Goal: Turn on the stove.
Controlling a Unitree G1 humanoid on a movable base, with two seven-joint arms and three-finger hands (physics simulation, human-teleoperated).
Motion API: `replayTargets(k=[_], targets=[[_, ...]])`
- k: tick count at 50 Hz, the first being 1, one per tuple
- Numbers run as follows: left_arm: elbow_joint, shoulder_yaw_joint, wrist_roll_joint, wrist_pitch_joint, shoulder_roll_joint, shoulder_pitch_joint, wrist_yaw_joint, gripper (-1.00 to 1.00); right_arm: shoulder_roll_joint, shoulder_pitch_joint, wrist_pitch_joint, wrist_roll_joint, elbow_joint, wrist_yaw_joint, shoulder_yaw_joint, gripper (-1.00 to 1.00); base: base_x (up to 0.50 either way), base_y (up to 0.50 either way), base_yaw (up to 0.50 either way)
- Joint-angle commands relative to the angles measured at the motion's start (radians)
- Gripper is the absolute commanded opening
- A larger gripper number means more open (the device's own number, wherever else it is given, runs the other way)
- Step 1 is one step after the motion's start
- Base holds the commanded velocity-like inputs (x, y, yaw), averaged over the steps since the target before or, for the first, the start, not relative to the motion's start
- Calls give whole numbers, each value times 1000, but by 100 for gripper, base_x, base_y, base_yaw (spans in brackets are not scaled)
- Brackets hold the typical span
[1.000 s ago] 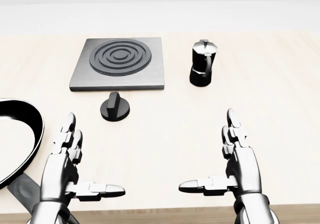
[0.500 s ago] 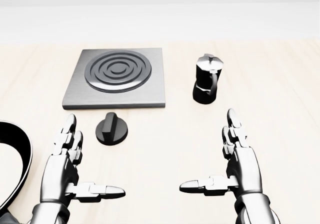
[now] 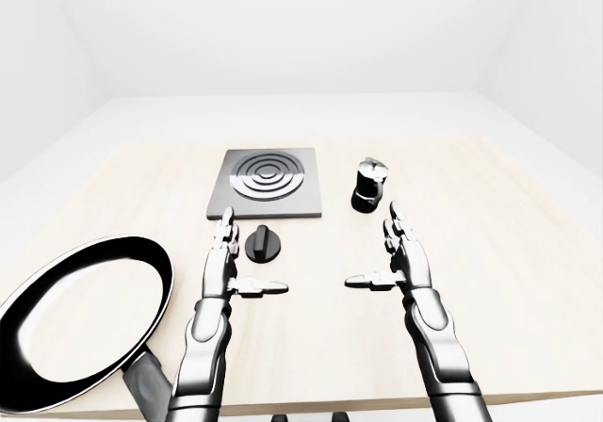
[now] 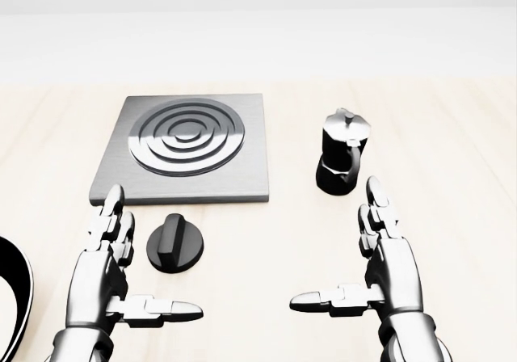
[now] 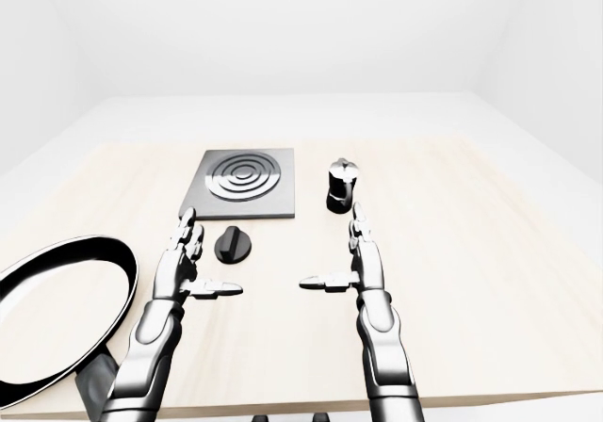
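A grey square stove plate (image 4: 184, 149) with dark ring burner lies on the pale wooden counter in the upper left of the head view. Its black round knob (image 4: 175, 247) lies just below the plate's lower edge. My left hand (image 4: 133, 277) is open, fingers spread, thumb pointing right, just left of and below the knob, not touching it. My right hand (image 4: 359, 273) is open and empty at the lower right, thumb pointing left, well right of the knob.
A black moka pot (image 4: 341, 162) stands right of the stove plate, just above my right hand. A large black frying pan (image 3: 80, 320) lies at the lower left of the counter. The counter's near edge (image 3: 377, 405) runs along the bottom.
The whole picture has shifted: stove plate, knob and moka pot have slid down in the head view and the pan has gone off left. My hands keep the same open pose.
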Motion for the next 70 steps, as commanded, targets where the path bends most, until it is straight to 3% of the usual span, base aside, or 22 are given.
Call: replayTargets(k=[1,18,25,28,30,34,38,46,49,50,55,59,60,70], targets=[[8,1,2,-5,1,-1,0,100,0,2,5,-3,-5,0,2,100,0,0,0],[43,-4,23,5,3,-12,7,100,-1,-1,-6,-1,14,6,-1,100,0,0,0],[105,-2,51,12,9,-37,18,100,0,1,9,-1,0,3,1,100,0,0,0],[126,-4,61,10,10,-45,19,100,0,-6,0,0,16,4,0,100,0,0,0],[137,-3,61,10,10,-49,18,100,0,-1,15,0,-4,3,2,100,0,0,0],[163,-5,66,13,11,-57,15,100,-1,-7,5,2,14,4,-1,100,0,0,0],[174,-7,61,32,10,-62,5,100,-1,-9,2,2,18,4,-2,100,0,0,0],[202,-9,66,30,10,-72,3,100,-1,-10,7,2,15,3,-1,100,0,0,0],[208,-2,55,55,10,-80,5,100,-1,-9,3,0,15,0,0,100,0,0,0],[188,9,34,103,9,-85,4,100,0,-8,5,-2,13,-2,0,100,0,0,0],[177,18,17,125,20,-88,-1,100,1,-4,19,-4,-6,-7,3,100,0,0,0],[205,18,16,110,22,-97,1,100,2,-3,20,-5,-7,-7,4,100,0,0,0],[216,-19,59,87,16,-81,-2,100,-1,-3,9,-1,3,-2,0,100,0,0,0],[217,-17,72,81,11,-79,-9,100,0,-6,6,-2,9,-2,1,100,0,0,0]])
